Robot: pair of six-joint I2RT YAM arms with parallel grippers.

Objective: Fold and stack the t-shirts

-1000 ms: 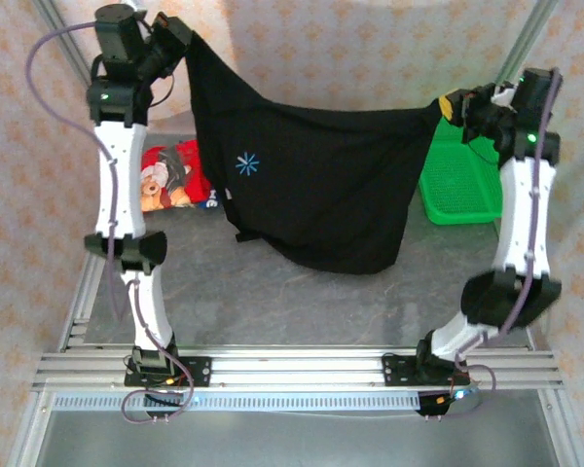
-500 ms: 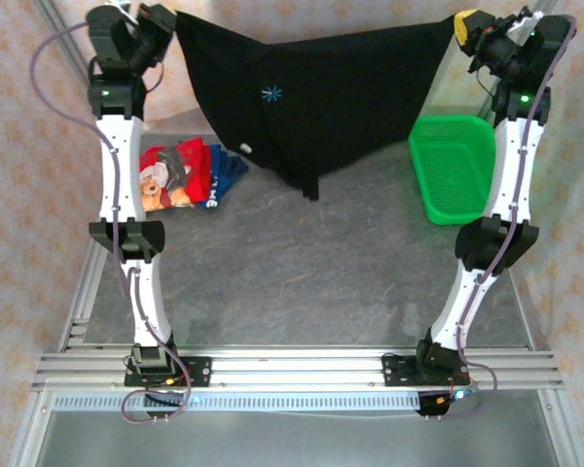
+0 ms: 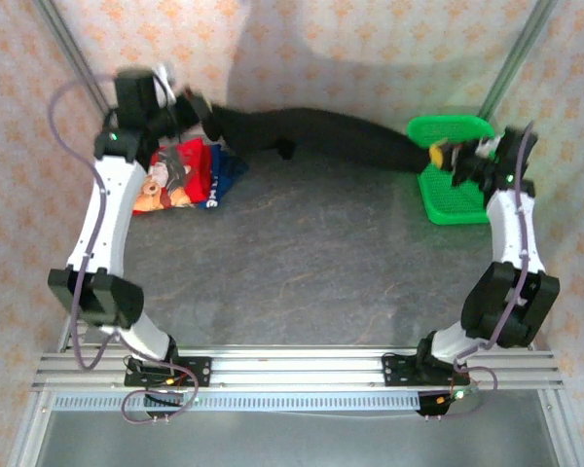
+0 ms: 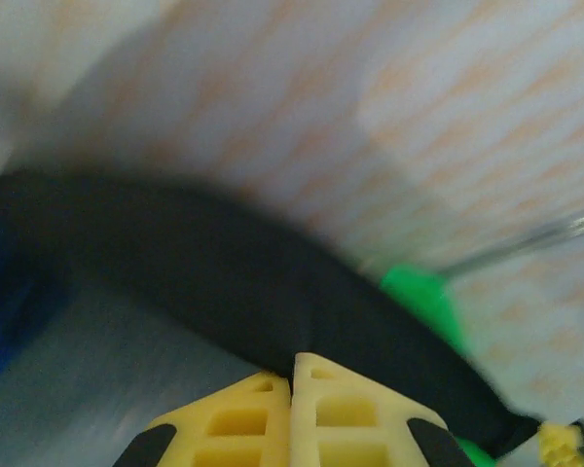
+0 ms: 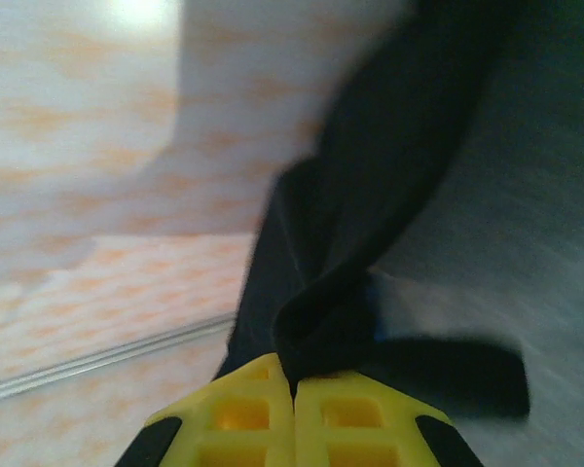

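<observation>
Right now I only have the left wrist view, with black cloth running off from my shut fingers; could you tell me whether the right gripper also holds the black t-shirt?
Observer: Yes, the right wrist view shows the right gripper shut on a bunched fold of the black t-shirt.
Operator: Thank you; how does it run between the arms?
Observer: From above it is a narrow, bunched band running from the left gripper to the right one, along the far side of the table.
Operator: Is anything else near my end?
Observer: A red t-shirt with a cartoon print lies on the table there, a blue t-shirt against its right side.
</observation>
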